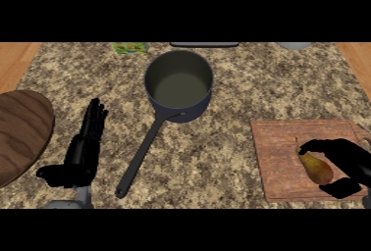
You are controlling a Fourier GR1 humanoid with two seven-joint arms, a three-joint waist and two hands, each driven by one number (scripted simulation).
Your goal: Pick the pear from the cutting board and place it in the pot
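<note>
Right-hand fingers (324,145) curled over the stem end of the pear (316,168), thumb against its broad end at 5 o'clock; the right hand (352,161) brackets the fruit lengthwise, though full contact cannot be confirmed. The pear lies on the board (282,157), stem toward 11 o'clock, near the board's middle. Step in hand: securing the grasp. Done well, the fingers close along the long axis and the lift goes straight up before any travel. The pot (178,81) stands well apart at 10 o'clock of the pear, open, nothing inside; its handle (145,152) runs toward 7 o'clock, off the likely path. Left hand (81,152), fingers straight and together, rests on the surface (232,147) at 9 o'clock of the handle. A wooden disc (18,132) at the left edge and a green box (130,47) at 11 o'clock of the pot seem no obstruction
</note>
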